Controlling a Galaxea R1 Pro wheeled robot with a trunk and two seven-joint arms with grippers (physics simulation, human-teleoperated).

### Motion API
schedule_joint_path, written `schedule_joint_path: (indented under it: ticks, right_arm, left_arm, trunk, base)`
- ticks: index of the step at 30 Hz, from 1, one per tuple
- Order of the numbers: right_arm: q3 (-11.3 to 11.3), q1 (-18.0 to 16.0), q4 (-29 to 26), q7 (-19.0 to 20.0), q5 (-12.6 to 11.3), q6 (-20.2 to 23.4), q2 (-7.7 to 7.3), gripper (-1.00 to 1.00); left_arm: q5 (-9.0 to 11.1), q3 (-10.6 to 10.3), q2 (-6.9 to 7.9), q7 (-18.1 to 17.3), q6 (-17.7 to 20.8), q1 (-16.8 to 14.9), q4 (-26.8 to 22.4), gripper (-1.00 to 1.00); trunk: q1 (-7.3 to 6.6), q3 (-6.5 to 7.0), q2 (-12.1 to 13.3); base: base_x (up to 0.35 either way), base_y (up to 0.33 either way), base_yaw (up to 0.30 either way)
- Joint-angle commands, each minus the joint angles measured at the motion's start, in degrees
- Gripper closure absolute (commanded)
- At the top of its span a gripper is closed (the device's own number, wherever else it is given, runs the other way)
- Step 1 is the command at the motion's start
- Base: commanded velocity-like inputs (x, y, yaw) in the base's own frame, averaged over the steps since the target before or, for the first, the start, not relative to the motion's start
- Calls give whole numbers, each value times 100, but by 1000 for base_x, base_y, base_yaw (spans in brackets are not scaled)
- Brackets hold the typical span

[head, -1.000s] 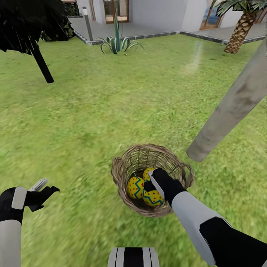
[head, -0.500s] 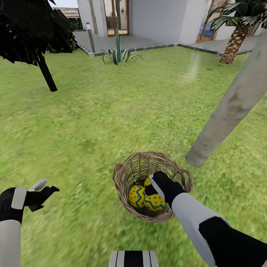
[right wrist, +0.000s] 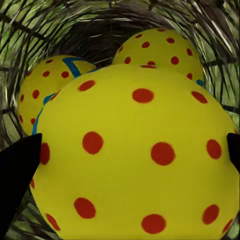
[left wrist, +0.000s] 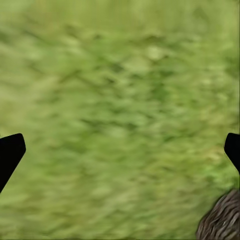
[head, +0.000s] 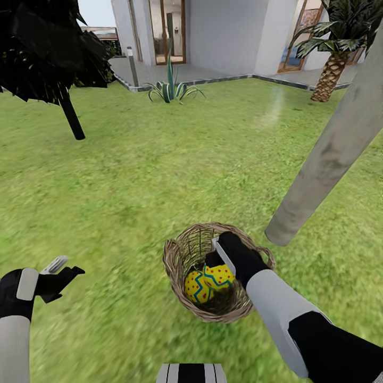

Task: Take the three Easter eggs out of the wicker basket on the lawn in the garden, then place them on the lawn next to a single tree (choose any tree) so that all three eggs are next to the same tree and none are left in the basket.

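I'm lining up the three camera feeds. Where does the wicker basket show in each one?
Head view: the wicker basket sits low, just right of centre, beside the pale tree trunk.
Left wrist view: a patch of its brown weave at the lower right corner.
Right wrist view: its twig wall rings the eggs.
Shared landmark: the lawn, also seen through the weave.

Right gripper (head: 213, 261), closed on one Easter egg (head: 218, 275), now sits higher inside the wicker basket (head: 181, 254); the gripped egg is lifted above the neighbouring egg (head: 194, 287) at its 8 o'clock. Head camera has tilted up: more house and palm at 12 to 1 o'clock.
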Motion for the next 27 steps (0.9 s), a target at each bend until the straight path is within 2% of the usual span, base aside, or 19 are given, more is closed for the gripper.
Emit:
schedule_joint_path:
  ticks: [1, 6, 13, 14, 21, 24, 27]
  right_arm:
    - [46, -37, -35, -2, -79, -15, 0, 100]
    - [103, -96, -197, 181, -256, -176, 0, 100]
    - [102, -96, -224, 294, -315, -402, 0, 100]
    - [100, -96, -224, 296, -315, -700, 0, 100]
    - [98, -96, -233, 298, -315, -545, 0, 100]
    - [98, -96, -237, 301, -315, -183, 0, 100]
    - [98, -96, -241, 367, -315, -48, -5, 100]
  left_arm:
    - [64, 42, 4, 65, -10, -2, -4, -100]
    - [65, 202, 8, 72, -154, -2, 18, -100]
    - [62, 427, 17, 85, -148, -2, 18, -100]
    - [57, 454, 24, 92, -149, -2, 17, -100]
    - [51, 530, 56, 103, -146, -2, 19, -100]
    - [48, 518, 50, 107, -138, -2, 25, -100]
    - [48, 514, 46, 107, -137, -2, 27, -100]
  trunk:
    - [-1, -5, -2]
    - [-1, -5, -2]
    - [-19, 150, 8]
    - [-22, 173, 9]
    - [-40, 328, 18]
    - [-47, 394, 22]
    - [-55, 461, 26]
  base:
    - [0, 0, 0]
    - [0, 0, 0]
    - [0, 0, 0]
    - [0, 0, 0]
    - [-5, 0, 0]
    - [-256, 0, 0]
    - [-335, 0, 0]
